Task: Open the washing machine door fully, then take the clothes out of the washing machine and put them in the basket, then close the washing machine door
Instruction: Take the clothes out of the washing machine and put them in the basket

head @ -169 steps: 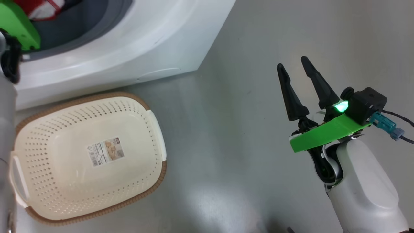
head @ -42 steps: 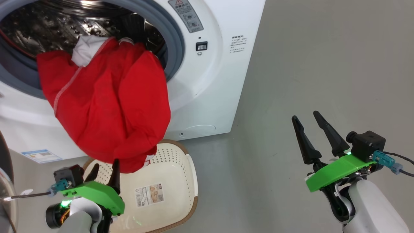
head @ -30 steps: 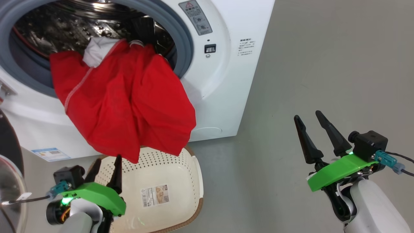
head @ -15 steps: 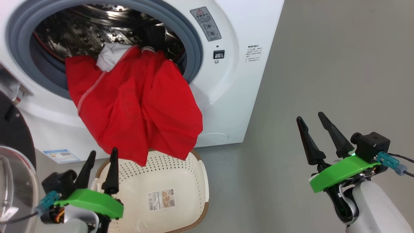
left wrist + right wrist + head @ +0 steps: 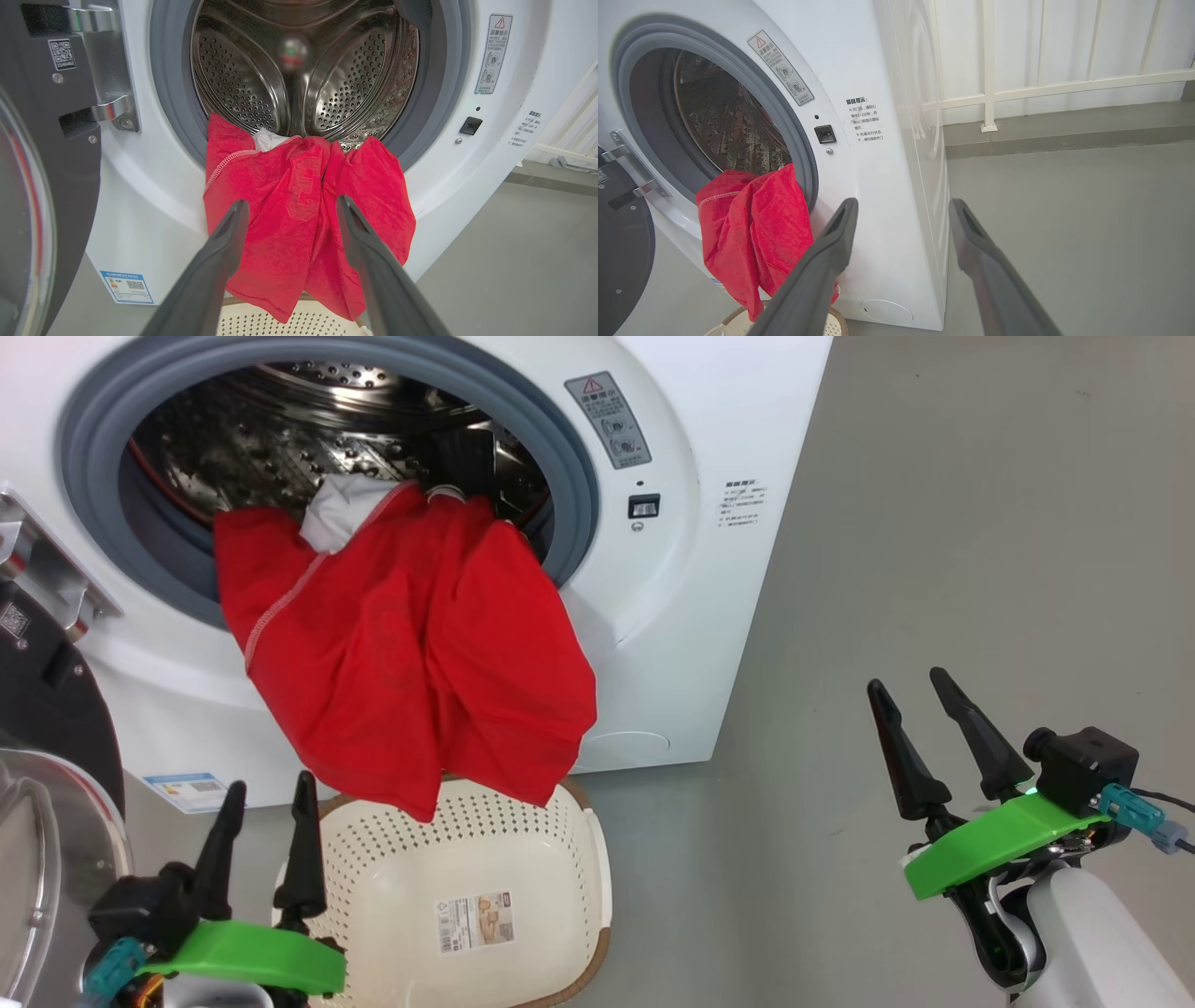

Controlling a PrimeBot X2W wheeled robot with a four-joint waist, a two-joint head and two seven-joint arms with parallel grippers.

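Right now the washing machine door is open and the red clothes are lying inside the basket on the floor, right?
No. The clothes are not inside the basket: they hang out of the washing machine over its grey ring, lower edge dangling above the basket, as the head view shows. The washing machine door is open and the basket is on the floor.

Shiny perforated steel drum (image 5: 233,79), matt grey rubber ring (image 5: 577,504), red cloth clothes (image 5: 401,644), cream perforated plastic basket (image 5: 560,859)

Grey floor (image 5: 934,523) under washing machine (image 5: 681,625) and basket (image 5: 392,868)
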